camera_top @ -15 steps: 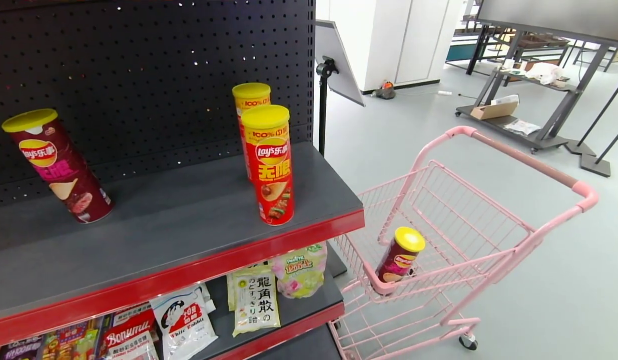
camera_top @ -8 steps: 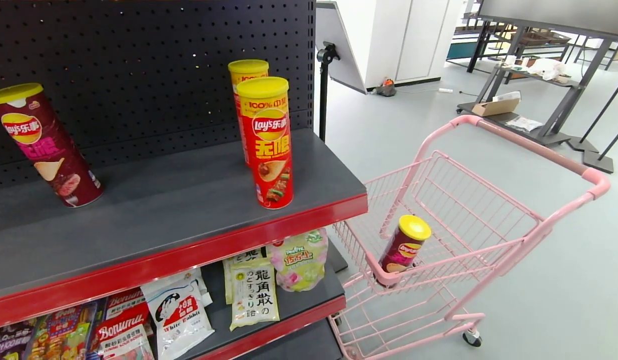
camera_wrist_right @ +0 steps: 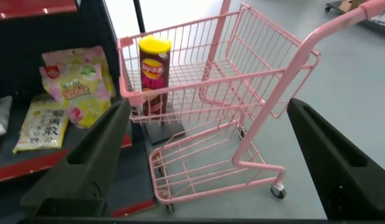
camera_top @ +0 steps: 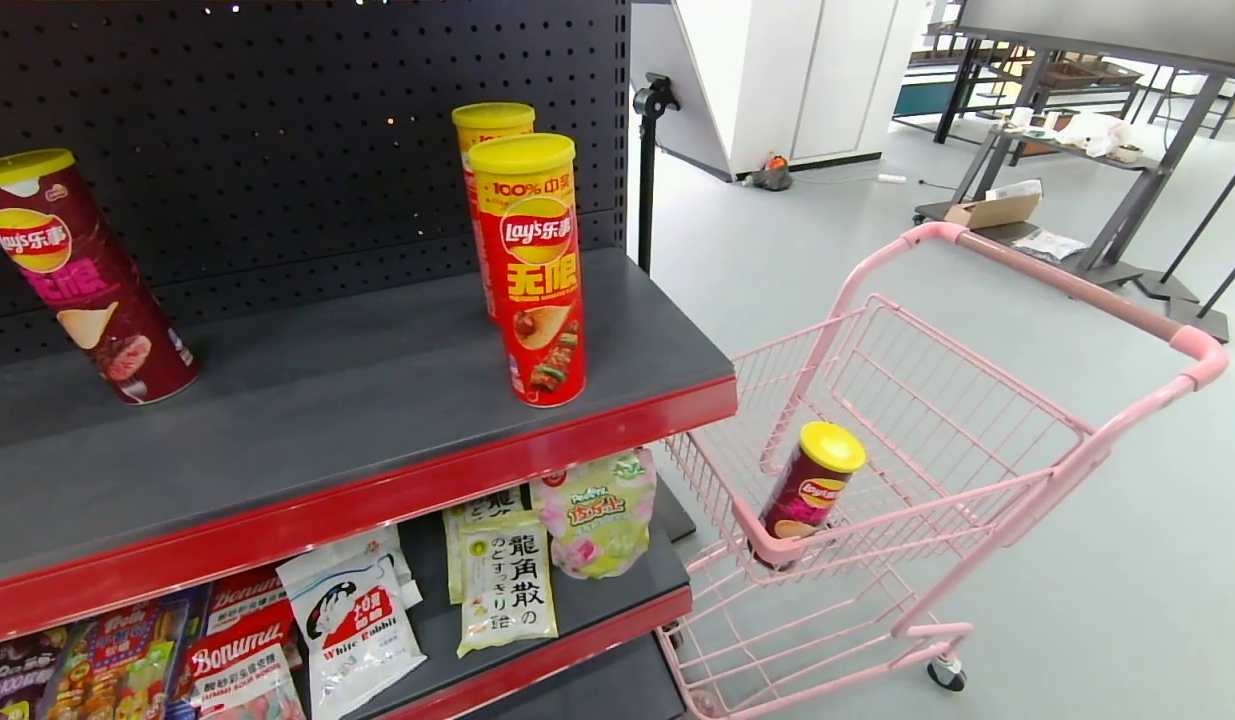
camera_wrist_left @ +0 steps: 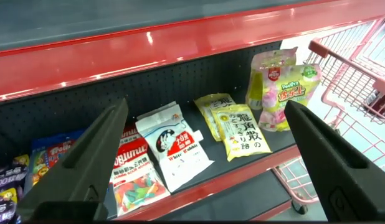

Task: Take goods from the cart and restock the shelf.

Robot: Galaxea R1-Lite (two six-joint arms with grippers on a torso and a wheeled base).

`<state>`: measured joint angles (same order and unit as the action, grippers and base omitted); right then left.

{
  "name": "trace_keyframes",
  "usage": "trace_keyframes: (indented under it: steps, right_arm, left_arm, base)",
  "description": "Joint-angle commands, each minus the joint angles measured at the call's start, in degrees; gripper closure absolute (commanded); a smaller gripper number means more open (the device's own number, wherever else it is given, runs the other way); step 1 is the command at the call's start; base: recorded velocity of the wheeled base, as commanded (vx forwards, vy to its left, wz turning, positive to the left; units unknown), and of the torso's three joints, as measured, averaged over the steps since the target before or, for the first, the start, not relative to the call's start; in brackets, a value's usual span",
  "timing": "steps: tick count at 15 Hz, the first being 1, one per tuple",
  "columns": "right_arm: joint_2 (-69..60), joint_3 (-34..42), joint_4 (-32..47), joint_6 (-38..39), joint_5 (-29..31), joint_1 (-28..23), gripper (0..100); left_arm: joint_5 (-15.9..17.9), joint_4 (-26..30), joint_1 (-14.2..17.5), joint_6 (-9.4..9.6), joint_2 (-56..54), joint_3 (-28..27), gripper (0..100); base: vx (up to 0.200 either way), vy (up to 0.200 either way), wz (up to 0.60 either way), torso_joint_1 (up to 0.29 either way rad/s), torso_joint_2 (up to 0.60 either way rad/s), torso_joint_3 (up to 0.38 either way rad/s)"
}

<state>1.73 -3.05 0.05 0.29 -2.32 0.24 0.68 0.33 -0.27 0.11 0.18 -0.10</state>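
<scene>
Right end effector (camera_wrist_right: 208,102), fingers apart and empty, faces the cart (camera_wrist_right: 242,93). The can (camera_wrist_right: 154,65) stands well ahead of it, in the basket corner nearest the shelf (camera_top: 377,400), perhaps touching the wire. Left end effector (camera_wrist_left: 206,106), also spread, faces the lower shelf's bags (camera_wrist_left: 174,149).

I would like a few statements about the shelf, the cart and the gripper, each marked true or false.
1. One dark red can stands in the pink cart. True.
2. That can's lid is red. False: it is yellow.
3. The front red can stands near the front edge of the top shelf. True.
4. The right gripper holds a can. False: it is open and empty.
5. Snack bags lie on the lower shelf. True.
</scene>
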Motion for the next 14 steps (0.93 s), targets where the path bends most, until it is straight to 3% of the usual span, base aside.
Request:
trace_keyframes:
  steps: [1, 4, 6, 8, 10, 12, 14]
  right_arm:
    - [33.0, -23.0, -1.0, 7.7, -2.9, 1.1, 0]
    - [50.7, -19.4, -9.6, 3.6, -3.7, 5.8, 0]
    - [71.6, -13.5, -31.9, 5.2, -4.0, 8.4, 0]
    - [85.8, -10.6, -46.4, 5.2, -4.8, 8.5, 0]
    - [90.7, -10.5, -50.8, 5.1, -5.5, 8.6, 0]
    - [101.2, -11.5, -60.5, 4.5, -5.6, 8.7, 0]
    - [104.3, -11.8, -63.1, 4.5, -5.6, 9.7, 0]
  left_arm:
    - [0.0, 0.0, 0.0, -0.02, 0.1, 0.0, 0]
    - [0.0, 0.0, 0.0, -0.02, 0.1, 0.0, 0]
    - [0.0, 0.0, 0.0, -0.02, 0.1, 0.0, 0]
    - [0.0, 0.0, 0.0, -0.02, 0.1, 0.0, 0]
    - [0.0, 0.0, 0.0, -0.02, 0.1, 0.0, 0]
    - [0.0, 0.0, 0.0, -0.02, 0.1, 0.0, 0]
    - [0.0, 0.0, 0.0, 0.07, 0.1, 0.0, 0]
  base:
    - [0.0, 0.0, 0.0, 0.0, 0.0, 0.0]
    - [0.0, 0.0, 0.0, 0.0, 0.0, 0.0]
    - [0.0, 0.0, 0.0, 0.0, 0.0, 0.0]
    - [0.0, 0.0, 0.0, 0.0, 0.0, 0.0]
    - [0.0, 0.0, 0.0, 0.0, 0.0, 0.0]
    - [0.0, 0.0, 0.0, 0.0, 0.0, 0.0]
    - [0.0, 0.0, 0.0, 0.0, 0.0, 0.0]
